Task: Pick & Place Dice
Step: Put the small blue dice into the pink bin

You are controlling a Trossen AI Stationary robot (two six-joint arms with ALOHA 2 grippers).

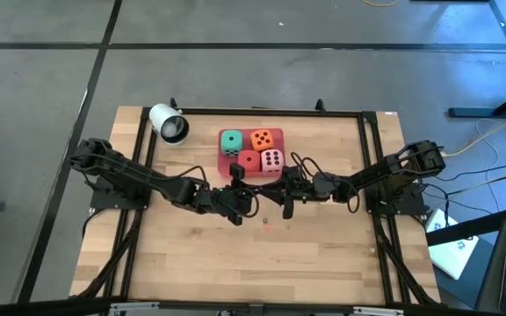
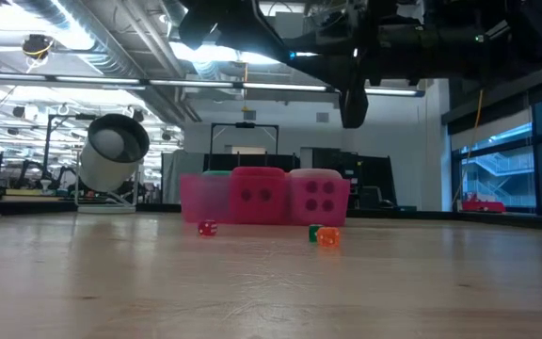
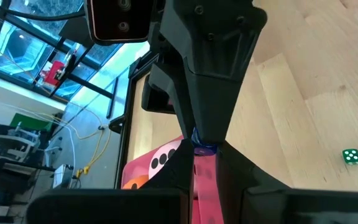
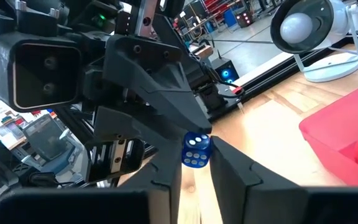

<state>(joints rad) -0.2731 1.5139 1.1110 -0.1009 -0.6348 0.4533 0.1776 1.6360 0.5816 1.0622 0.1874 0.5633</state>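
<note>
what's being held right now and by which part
A small blue die, pinched at its opposite side faces between the right pincer's fingertips. The left pincer's tips are shut on the same die from the other end.

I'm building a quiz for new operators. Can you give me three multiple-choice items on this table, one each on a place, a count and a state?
1. On the pink tray, which die sits beside the teal-green die in the row farthest from the arms?
A. orange die
B. yellow die
C. black die

2. How many large dice lie on the tray?
A. two
B. four
C. six

3. The right end effector is:
A. wide open and empty
B. shut on the small blue die
C. gripping the tray

Key: 1 A, the high view shows them side by side. 2 B, the red die and pale pink die complete the square. 3 B, the right wrist view shows it between the fingertips.
</note>
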